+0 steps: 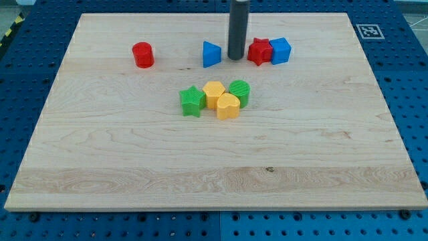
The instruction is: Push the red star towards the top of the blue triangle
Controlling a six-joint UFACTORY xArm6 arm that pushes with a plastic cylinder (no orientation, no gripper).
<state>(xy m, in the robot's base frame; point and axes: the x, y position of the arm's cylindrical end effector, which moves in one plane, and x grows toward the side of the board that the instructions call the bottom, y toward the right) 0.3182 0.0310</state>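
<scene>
1. From the single camera view, a pale wooden surface (100,161) fills most of the picture, resting on a blue perforated base (408,87) that shows around its edges.
2. The dark rod (237,27) comes straight down from the view's top, and my tip (235,58) sits on the wood between the blue triangle (211,54) and the red star (259,51).
3. My tip is just beside the star's left edge and near the triangle's right side; I cannot tell whether it touches either one.
4. The red star lies in the upper middle of the surface, level with the blue triangle and to its right, with the rod standing between them.
5. A blue cube (280,50) is pressed against the star's right side.
6. Well apart, toward the view's left, a red cylinder (142,54) stands alone.
7. Below this row, near the centre, four blocks huddle together: a green star (192,101) on the left, a yellow hexagon (213,93) beside it, a yellow heart (228,106) just below that, and a green cylinder (239,92) on the right.
8. There are no fingers here, only the plain rod end.
9. A black and white marker tag (366,31) sits on the base at the view's top right.
</scene>
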